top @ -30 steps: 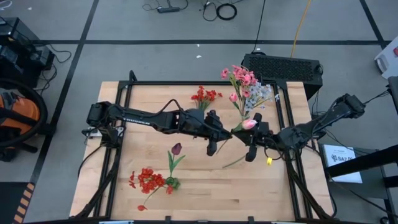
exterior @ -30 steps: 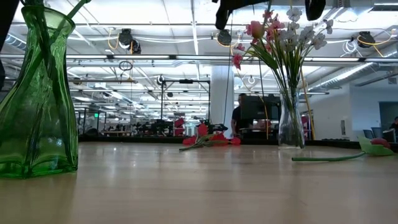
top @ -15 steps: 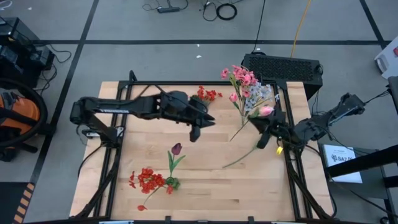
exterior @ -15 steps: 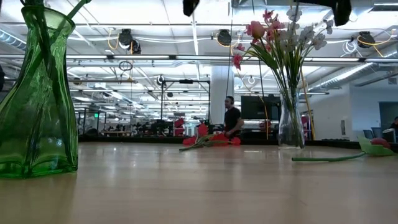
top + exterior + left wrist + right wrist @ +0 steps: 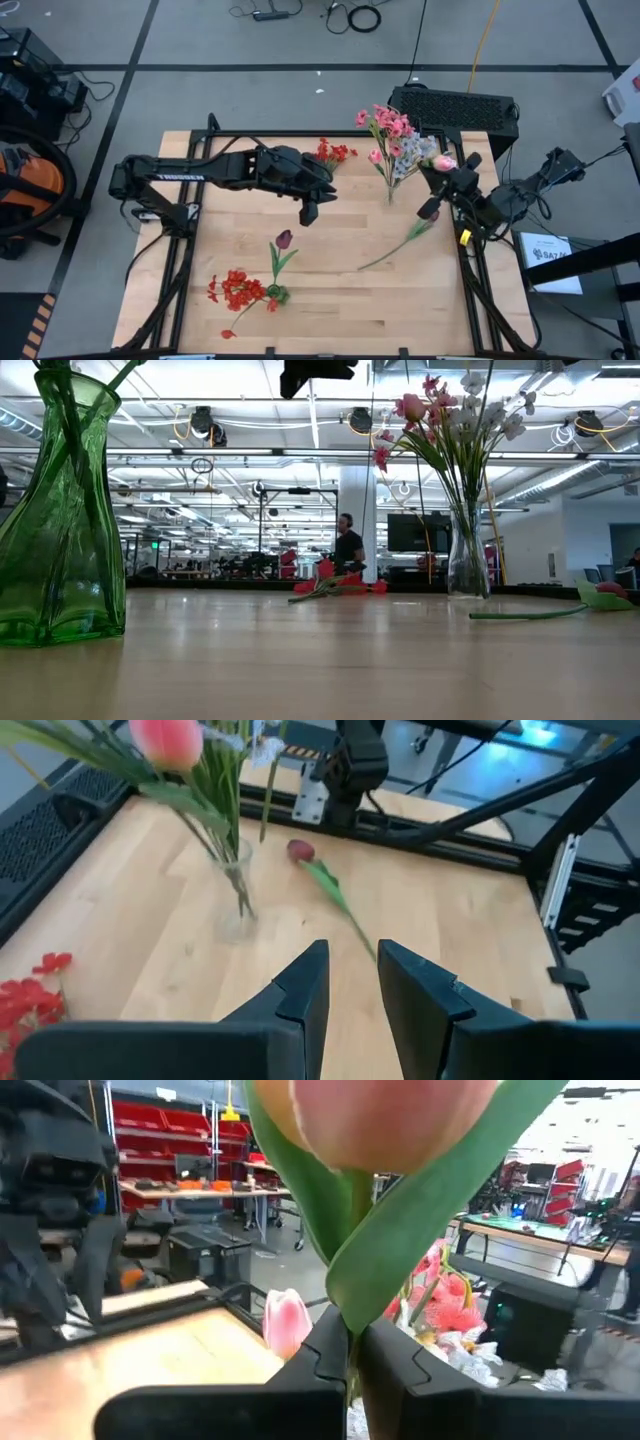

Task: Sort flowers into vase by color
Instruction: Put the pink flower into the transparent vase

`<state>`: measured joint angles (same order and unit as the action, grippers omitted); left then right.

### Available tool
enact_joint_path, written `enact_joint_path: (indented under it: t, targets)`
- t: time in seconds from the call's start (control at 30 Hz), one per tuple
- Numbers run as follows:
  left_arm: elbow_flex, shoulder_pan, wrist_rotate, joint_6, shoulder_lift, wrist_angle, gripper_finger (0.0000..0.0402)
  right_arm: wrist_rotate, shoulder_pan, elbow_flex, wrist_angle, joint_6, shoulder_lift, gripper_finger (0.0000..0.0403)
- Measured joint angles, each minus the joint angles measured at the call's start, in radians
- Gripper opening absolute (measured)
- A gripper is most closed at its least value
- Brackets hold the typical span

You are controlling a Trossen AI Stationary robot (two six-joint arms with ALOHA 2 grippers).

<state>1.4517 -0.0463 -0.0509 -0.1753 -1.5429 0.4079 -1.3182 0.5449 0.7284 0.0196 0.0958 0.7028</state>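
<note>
While the right gripper (image 5: 441, 187) hangs beside the clear glass vase (image 5: 467, 568) at the table's far right, its fingers (image 5: 325, 1355) are pinched onto the stalk of a pink tulip (image 5: 444, 163), bud up near the pink and bluish-white bouquet (image 5: 397, 140). Left gripper (image 5: 308, 211) over mid-table, fingers (image 5: 300, 990) a narrow gap apart, holding nothing. Another tulip stem (image 5: 400, 245) lies flat on the wood near the right arm. Dark maroon tulip (image 5: 284, 239) and a red blossom cluster (image 5: 240, 291) stand in the green vase toward the near left; red blossoms (image 5: 329, 153) lie on the table at the far edge.
</note>
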Motion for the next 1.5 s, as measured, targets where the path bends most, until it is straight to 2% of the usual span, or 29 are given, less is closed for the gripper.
enact_joint_path:
  t: [0.2, 0.33, 0.47, 0.87, 1.13, 1.37, 1.5]
  targets:
    - [0.000, -0.007, 0.001, 0.006, 0.000, 0.000, 0.0097, -0.017, -0.019, 0.000, -0.059, 0.002, 0.014, 0.0000]
    - [0.000, -0.020, 0.001, 0.007, 0.000, -0.001, 0.0097, -0.010, -0.050, 0.000, -0.159, -0.105, 0.035, 0.0000]
    - [0.000, -0.027, 0.001, 0.008, 0.000, -0.001, 0.0097, 0.050, -0.084, 0.000, -0.251, -0.217, 0.076, 0.0000]
    - [0.000, -0.031, -0.013, 0.024, 0.000, -0.002, 0.0097, 0.099, -0.166, 0.000, -0.294, -0.302, 0.191, 0.0000]
    - [0.000, -0.030, -0.027, 0.024, 0.000, -0.001, 0.0097, 0.126, -0.237, -0.001, -0.509, -0.621, 0.270, 0.0000]
    - [0.000, -0.028, -0.032, 0.024, 0.000, 0.002, 0.0097, 0.264, -0.278, -0.001, -0.533, -0.694, 0.346, 0.0001]
    - [0.000, -0.016, -0.032, 0.023, 0.000, 0.002, 0.0097, 0.275, -0.286, -0.002, -0.534, -0.723, 0.367, 0.0001]
